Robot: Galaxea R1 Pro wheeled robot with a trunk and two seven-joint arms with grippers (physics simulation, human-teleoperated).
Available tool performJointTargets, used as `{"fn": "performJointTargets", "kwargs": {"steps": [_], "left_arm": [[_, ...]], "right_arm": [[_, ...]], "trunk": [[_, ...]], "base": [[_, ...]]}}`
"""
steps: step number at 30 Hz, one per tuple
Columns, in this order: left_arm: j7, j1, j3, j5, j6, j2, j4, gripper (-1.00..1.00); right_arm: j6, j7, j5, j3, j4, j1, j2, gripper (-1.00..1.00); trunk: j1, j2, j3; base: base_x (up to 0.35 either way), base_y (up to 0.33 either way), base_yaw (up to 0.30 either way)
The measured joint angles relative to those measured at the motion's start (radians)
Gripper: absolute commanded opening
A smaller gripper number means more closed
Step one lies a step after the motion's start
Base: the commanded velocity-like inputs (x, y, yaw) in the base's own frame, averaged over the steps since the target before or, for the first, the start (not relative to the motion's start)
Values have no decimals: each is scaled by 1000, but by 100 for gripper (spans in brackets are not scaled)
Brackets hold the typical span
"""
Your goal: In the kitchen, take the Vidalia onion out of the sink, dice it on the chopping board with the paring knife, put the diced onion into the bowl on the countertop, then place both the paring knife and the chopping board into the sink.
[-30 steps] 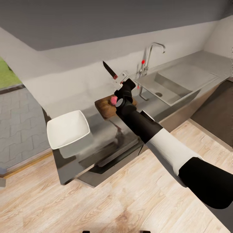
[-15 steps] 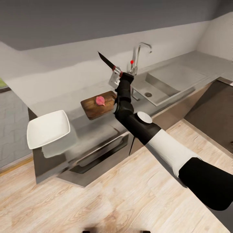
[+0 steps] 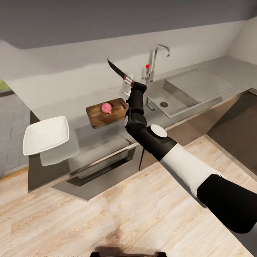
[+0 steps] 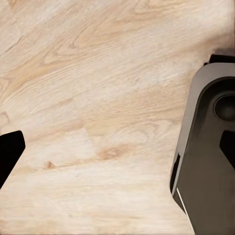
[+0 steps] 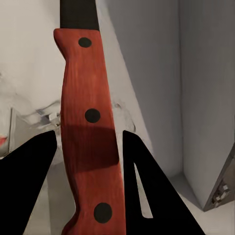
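Head camera high above countertop [image 3: 89,103]

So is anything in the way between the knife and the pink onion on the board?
Nothing visible. The right gripper holds the paring knife up in the air, and the onion sits uncovered on the chopping board below.

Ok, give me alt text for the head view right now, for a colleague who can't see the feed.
The right gripper holds the paring knife raised, blade up, beside the chopping board, where a pink onion sits uncut. A white bowl lies further along the grey countertop; the sink and tap are on the other side.
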Motion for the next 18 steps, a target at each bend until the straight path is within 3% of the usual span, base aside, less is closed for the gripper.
{"fn": "performJointTargets", "kwargs": {"steps": [9,18], "left_arm": [[-1,0,42,10,-1,0,0,100],[-1,0,45,12,-1,0,0,100]], "right_arm": [[0,4,1,3,3,8,0,-100],[35,-1,1,85,4,8,0,-100]], "trunk": [[0,0,-12],[0,0,-23]], "base": [[0,-298,195],[0,-304,195]]}}
